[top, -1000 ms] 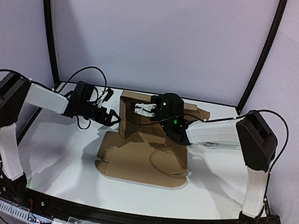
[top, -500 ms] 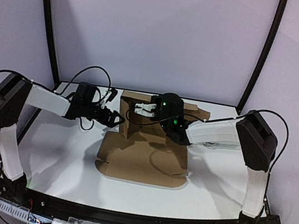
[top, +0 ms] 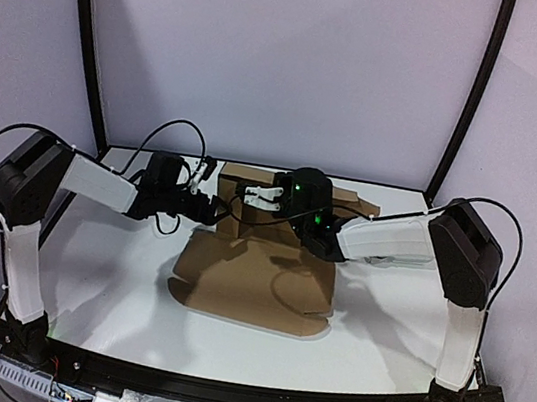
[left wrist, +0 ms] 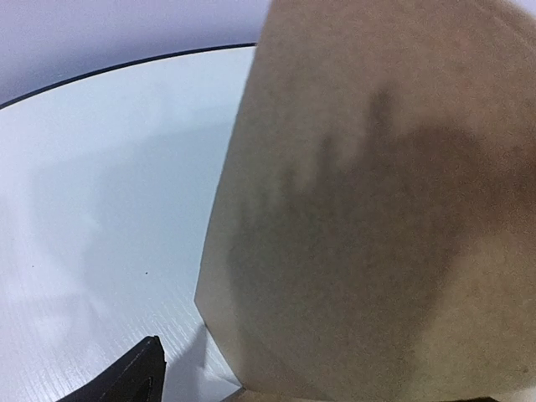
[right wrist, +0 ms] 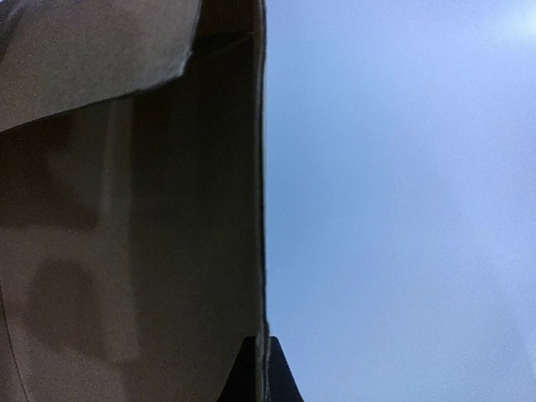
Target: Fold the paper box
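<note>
The paper box (top: 256, 282) is brown cardboard, its wide base lying flat at mid-table with panels raised at its far end. My left gripper (top: 215, 209) is at the left raised flap. In the left wrist view the flap (left wrist: 377, 209) fills the right side, one black finger (left wrist: 134, 378) shows at the lower left, and the other finger is hidden behind the cardboard. My right gripper (top: 249, 194) is shut on the upright back panel. In the right wrist view its fingertips (right wrist: 276, 373) pinch the panel's thin edge (right wrist: 261, 209).
The white table (top: 107, 268) has a black rim. Two black curved rods (top: 88, 43) rise at the back corners before a purple backdrop. A black cable (top: 173, 131) loops above the left wrist.
My left gripper has moved right, up against the raised left flap. The flat base has shifted slightly. The right gripper has held its grip in place.
</note>
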You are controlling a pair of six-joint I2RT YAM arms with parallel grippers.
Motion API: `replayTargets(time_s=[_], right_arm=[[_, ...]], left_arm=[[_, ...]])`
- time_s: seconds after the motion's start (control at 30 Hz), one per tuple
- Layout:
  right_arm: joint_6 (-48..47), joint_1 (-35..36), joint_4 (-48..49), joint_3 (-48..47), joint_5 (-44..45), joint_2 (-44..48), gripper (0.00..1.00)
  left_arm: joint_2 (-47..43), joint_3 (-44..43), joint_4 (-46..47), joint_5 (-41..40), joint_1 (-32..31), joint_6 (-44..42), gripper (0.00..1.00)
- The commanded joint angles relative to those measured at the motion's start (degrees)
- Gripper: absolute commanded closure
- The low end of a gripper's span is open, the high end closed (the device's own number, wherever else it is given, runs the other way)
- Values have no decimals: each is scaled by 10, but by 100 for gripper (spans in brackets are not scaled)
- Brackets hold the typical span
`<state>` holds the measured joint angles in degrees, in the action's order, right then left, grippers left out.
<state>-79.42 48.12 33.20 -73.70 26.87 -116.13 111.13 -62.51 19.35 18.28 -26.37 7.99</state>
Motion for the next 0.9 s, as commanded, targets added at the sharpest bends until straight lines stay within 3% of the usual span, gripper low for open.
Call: replayTargets(time_s=[0.0,0.43,0.63,0.87], right_arm=[[10,21,-135,38,-38,-16,100],[15,28,-162,34,-49,-2,100],[21,31,-176,34,-52,3,100],[31,31,-191,37,-57,14,100]], left_arm=[[4,3,98,-81,7,34,13],[21,17,194,-215,-11,45,12],[43,2,228,-185,-11,64,10],[58,-15,220,-185,-12,76,20]])
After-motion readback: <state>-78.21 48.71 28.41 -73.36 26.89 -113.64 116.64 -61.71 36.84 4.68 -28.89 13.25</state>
